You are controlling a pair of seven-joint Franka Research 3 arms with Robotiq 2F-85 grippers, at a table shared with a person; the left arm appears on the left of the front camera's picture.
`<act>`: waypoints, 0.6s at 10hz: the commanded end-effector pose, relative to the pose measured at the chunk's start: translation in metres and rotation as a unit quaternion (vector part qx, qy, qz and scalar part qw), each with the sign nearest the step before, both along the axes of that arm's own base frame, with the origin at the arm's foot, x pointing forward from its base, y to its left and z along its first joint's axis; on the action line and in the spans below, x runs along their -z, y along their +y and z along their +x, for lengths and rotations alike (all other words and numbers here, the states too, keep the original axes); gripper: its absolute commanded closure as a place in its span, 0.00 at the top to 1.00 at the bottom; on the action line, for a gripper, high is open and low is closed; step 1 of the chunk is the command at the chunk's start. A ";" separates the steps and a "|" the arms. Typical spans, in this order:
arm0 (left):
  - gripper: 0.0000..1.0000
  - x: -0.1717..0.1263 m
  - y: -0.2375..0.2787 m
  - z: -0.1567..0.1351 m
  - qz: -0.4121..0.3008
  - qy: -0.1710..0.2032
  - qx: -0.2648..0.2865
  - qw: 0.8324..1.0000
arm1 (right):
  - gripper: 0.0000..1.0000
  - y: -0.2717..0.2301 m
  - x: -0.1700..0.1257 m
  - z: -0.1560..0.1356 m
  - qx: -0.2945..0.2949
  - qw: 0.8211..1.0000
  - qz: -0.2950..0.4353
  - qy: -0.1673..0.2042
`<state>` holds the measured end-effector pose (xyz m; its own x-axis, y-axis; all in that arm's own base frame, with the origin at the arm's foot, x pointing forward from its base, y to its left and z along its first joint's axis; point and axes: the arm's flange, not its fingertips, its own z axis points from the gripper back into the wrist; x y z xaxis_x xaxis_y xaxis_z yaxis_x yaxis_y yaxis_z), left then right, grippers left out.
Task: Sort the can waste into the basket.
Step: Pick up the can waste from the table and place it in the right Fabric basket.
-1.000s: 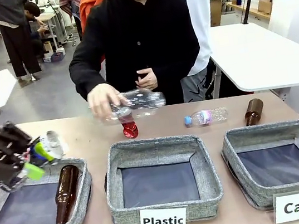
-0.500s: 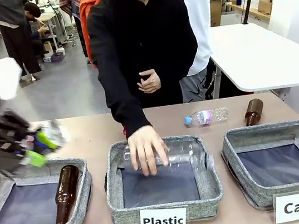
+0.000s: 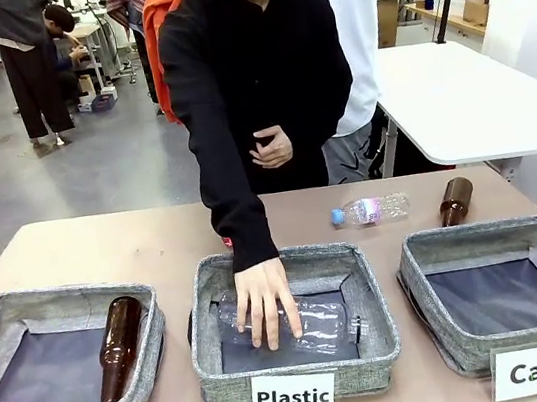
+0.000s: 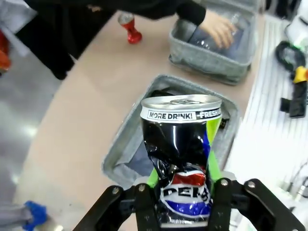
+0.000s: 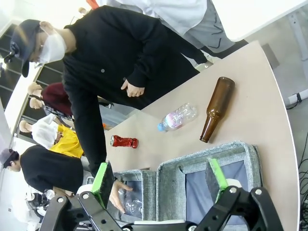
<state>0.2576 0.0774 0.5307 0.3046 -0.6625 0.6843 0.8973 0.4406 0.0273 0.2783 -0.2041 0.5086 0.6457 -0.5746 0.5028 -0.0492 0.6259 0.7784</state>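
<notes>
Presently, my left gripper (image 4: pixel 183 192) clamps the crushed Pepsi can (image 4: pixel 180 139), my right gripper (image 5: pixel 160 169) gapes, the red crushed can (image 5: pixel 124 141) lies at 12 o'clock of the Plastic basket (image 3: pixel 357 253), and the Can basket (image 3: pixel 495 230) awaits both.

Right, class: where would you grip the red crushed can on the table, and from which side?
Probably from above, pinching across the crumpled middle of the red can: it seems to stand upright and looks narrowest there, with the person's arm close beside it.
</notes>
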 end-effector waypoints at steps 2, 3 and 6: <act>0.39 0.020 -0.044 0.003 0.010 0.016 0.012 1.000 | 1.00 -0.001 0.000 0.002 -0.004 1.000 -0.004 -0.015; 0.39 0.019 -0.063 0.010 0.019 0.032 0.026 0.999 | 1.00 -0.001 0.000 0.002 -0.004 1.000 -0.004 -0.015; 0.39 0.006 -0.188 0.040 0.039 0.104 0.072 0.991 | 1.00 -0.022 -0.036 -0.023 -0.046 0.998 -0.026 -0.029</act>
<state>0.2816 -0.0694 0.5178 0.3237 -0.7491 0.5780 0.9400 0.3241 -0.1063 0.2733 -0.2076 0.5179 0.6562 -0.5499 0.5167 -0.0725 0.6357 0.7686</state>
